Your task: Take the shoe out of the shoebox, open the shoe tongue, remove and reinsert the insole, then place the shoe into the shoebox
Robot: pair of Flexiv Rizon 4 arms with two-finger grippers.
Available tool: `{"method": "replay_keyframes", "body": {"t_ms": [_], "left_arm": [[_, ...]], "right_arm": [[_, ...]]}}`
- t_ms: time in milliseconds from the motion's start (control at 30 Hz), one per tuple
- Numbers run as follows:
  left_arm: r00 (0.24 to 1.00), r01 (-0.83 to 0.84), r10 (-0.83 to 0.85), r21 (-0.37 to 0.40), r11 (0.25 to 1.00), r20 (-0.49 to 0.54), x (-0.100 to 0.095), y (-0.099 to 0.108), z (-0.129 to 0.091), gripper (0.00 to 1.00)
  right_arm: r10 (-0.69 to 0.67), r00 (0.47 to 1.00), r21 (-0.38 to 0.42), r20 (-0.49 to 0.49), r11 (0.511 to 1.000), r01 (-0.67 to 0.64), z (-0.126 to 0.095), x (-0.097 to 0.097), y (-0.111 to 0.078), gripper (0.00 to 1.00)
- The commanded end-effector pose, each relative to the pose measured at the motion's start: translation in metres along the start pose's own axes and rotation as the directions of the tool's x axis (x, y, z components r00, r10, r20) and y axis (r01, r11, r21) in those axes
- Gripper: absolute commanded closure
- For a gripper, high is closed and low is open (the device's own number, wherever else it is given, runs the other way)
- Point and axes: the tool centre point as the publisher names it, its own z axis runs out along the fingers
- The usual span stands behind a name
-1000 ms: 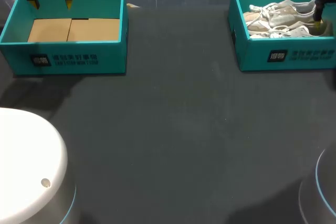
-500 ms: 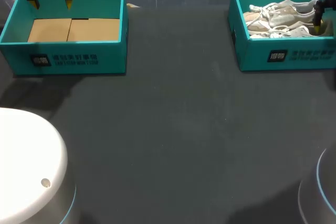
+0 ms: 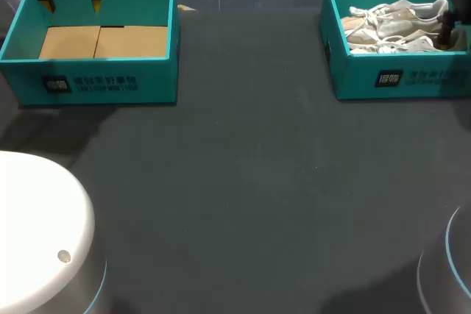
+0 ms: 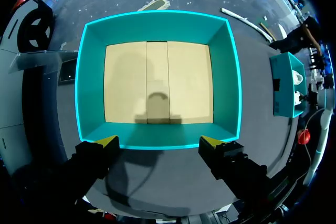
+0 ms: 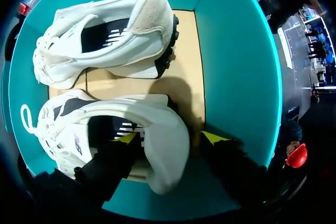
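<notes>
Shoe point(image 5: 163, 129) sits in the right shoebox point(image 5: 236, 77) beside its mate point(image 5: 105, 40). The right fingers point(image 5: 212, 137) stand apart astride its heel, not yet clamped. The left fingers point(image 4: 107, 141) hang open over the other box point(image 4: 157, 24). A pinch on the soft heel alone may slip, and the laces could snag the mate during lifting.

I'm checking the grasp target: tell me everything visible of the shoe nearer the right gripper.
The nearer shoe is white with dark side panels and white laces. It seems to sit upright on the cardboard floor of the teal shoebox, beside the other shoe. Its heel sits between the open fingers of the right gripper.
</notes>
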Motion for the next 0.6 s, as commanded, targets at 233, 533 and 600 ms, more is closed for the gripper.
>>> {"method": "replay_keyframes", "body": {"t_ms": [233, 533, 600], "left_arm": [[1.000, 0.000, 0.000, 0.000, 1.000, 0.000, 0.0000, -0.0001, 0.0002, 0.00], [1.000, 0.000, 0.000, 0.000, 1.000, 0.000, 0.0000, -0.0001, 0.0002, 0.00], [1.000, 0.000, 0.000, 0.000, 1.000, 0.000, 0.0000, -0.0001, 0.0002, 0.00]], "right_arm": [[0.003, 1.000, 0.001, 0.011, 1.000, -0.003, 0.0084, 0.0005, 0.0007, 0.44], [0.011, 1.000, 0.000, 0.017, 1.000, -0.011, 0.0121, -0.0008, 0.0025, 0.66], [0.013, 1.000, -0.001, 0.018, 1.000, -0.013, 0.0122, -0.0010, 0.0026, 0.80]]}}
